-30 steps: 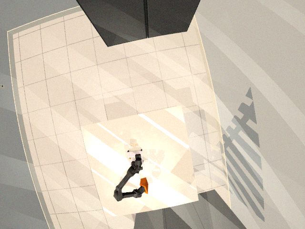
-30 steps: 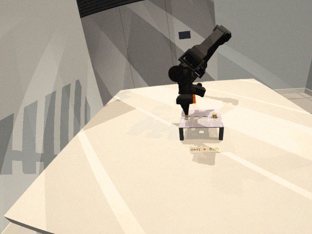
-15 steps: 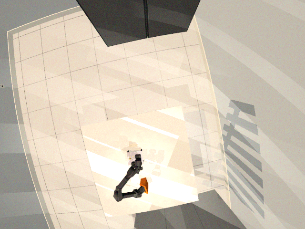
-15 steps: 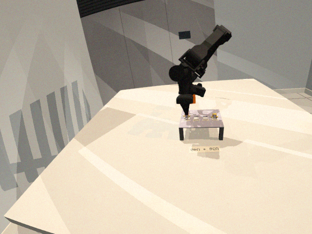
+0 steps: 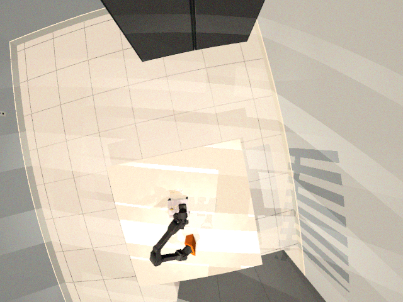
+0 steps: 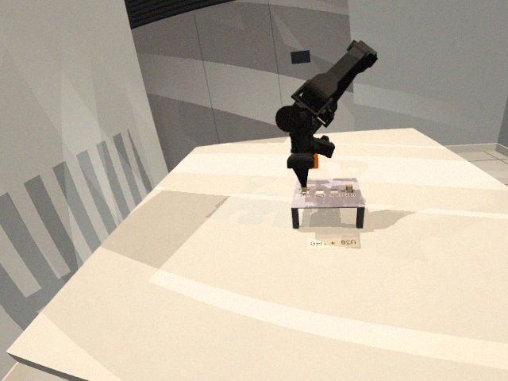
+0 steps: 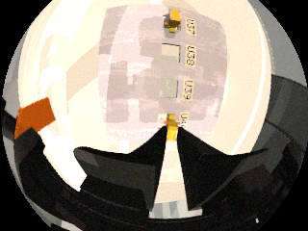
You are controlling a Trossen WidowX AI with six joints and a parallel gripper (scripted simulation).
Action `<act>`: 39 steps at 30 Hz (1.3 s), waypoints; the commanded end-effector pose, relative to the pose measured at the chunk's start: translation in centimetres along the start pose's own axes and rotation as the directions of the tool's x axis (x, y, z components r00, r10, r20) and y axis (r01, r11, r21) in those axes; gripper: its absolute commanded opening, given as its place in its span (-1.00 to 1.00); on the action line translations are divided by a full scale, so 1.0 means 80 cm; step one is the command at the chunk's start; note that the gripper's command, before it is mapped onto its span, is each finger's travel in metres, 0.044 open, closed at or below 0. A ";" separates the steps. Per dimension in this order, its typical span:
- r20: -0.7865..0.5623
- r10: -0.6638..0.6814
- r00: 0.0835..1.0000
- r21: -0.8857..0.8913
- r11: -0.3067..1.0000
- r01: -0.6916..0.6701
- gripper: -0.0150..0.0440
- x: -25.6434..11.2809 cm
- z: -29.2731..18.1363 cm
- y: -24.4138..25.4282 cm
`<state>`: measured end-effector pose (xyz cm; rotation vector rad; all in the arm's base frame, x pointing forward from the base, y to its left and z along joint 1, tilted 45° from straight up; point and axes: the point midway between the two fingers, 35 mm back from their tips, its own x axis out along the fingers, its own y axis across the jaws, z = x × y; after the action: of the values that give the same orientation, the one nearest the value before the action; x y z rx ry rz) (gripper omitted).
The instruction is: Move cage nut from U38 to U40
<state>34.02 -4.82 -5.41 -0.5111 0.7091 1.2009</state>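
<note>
A: Exterior view, far left: claw point(image 5: 182, 206) point(image 6: 303, 187) point(image 7: 171, 131) state?
B: Pinching the cage nut point(image 6: 304, 190) point(image 7: 171, 122) at the U40 label point(image 7: 183, 119). Wings under the rail plate point(image 5: 174, 202) point(image 6: 328, 202) point(image 7: 130, 96): can't tell.
A: So seating, I'd judge. How?
B: Keep it square to the hole, press straight down, no twist. Check both wings before release. Then spread just enough, lift vertically; a sideways drag could cock it.
A: Next right?
B: U39 hole point(image 6: 319, 191) point(image 7: 169, 89), then U38 hole point(image 6: 334, 191) point(image 7: 171, 52), both empty.
A: Far right?
B: Other nut point(image 6: 348, 189) point(image 7: 172, 20), U37. Stay off it.
</note>
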 end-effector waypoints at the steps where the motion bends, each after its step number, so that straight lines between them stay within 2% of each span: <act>1: 0.005 -0.007 1.000 0.003 1.000 0.007 -0.40 0.000 0.001 0.001; 39: 0.006 -0.034 0.999 0.004 0.999 0.034 -0.40 0.001 0.002 0.003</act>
<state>33.78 -4.65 -5.38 -0.5177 0.7000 1.1729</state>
